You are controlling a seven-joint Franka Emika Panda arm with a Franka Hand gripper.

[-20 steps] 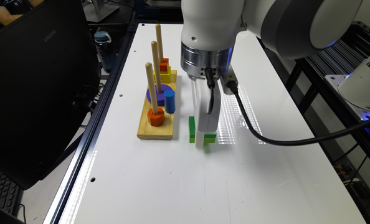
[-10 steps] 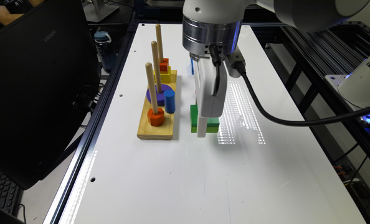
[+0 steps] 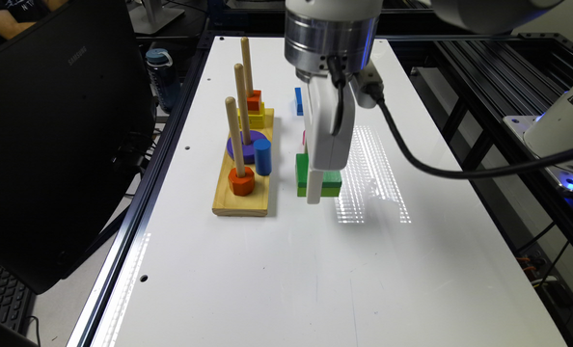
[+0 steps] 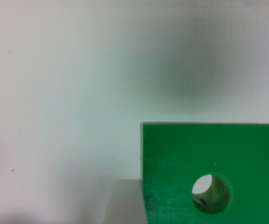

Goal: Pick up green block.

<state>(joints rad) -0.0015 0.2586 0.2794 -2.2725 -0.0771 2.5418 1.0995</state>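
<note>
Green block [image 4: 209, 172], one, under tool [image 3: 315, 190]

Green block [image 3: 332, 180] sits at gripper [image 3: 315, 193] tip, w/ peg board [image 3: 240, 205] just beside it on exterior view's left. Another block [image 3: 298, 101] lies on table [image 3: 267, 270] beyond gripper. Laptop [image 3: 50, 144] stands far left, off table.

White table [image 3: 277, 270] bearing a wooden peg base [image 3: 242, 200] with three upright pegs carrying an orange hexagonal piece [image 3: 241, 182], purple disc [image 3: 246, 144] and red-on-yellow blocks [image 3: 254, 110], a blue cylinder [image 3: 262, 156] standing on the base; blue block [image 3: 298, 101] beyond; black laptop [image 3: 50, 135] and water bottle [image 3: 161, 74] alongside.
</note>
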